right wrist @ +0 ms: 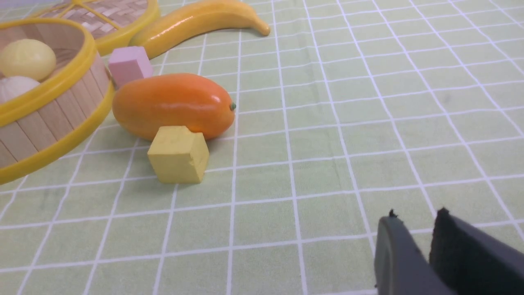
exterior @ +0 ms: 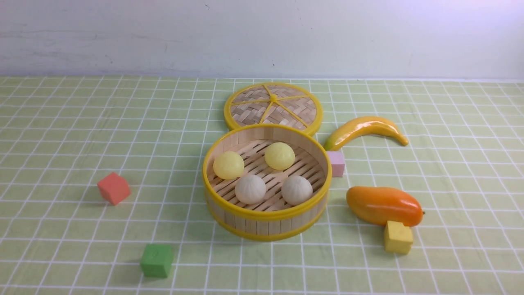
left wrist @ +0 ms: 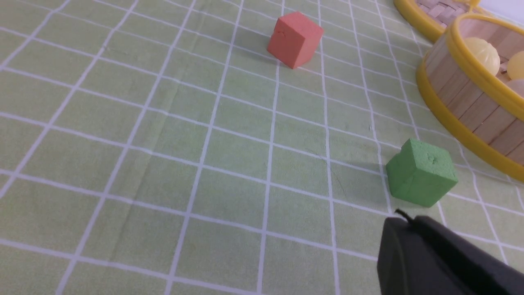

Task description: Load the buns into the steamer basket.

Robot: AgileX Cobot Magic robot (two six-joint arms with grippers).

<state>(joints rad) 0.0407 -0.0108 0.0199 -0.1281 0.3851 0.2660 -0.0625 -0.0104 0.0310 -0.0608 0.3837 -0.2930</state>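
Buns point(exterior: 265, 172): all four sit on the steamer basket point(exterior: 266, 223) floor, so task looks done. Right gripper point(right wrist: 417, 217) part open, empty. Left gripper point(left wrist: 403, 219): shut, holds nothing visible.

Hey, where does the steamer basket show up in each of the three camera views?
Front view: the steamer basket sits at the centre, all four buns inside.
Left wrist view: only part of it shows at the picture's right edge, beyond the green cube.
Right wrist view: part of it shows at the picture's left edge, beside the mango.
Shared landmark: the woven lid behind the basket appears in all three.
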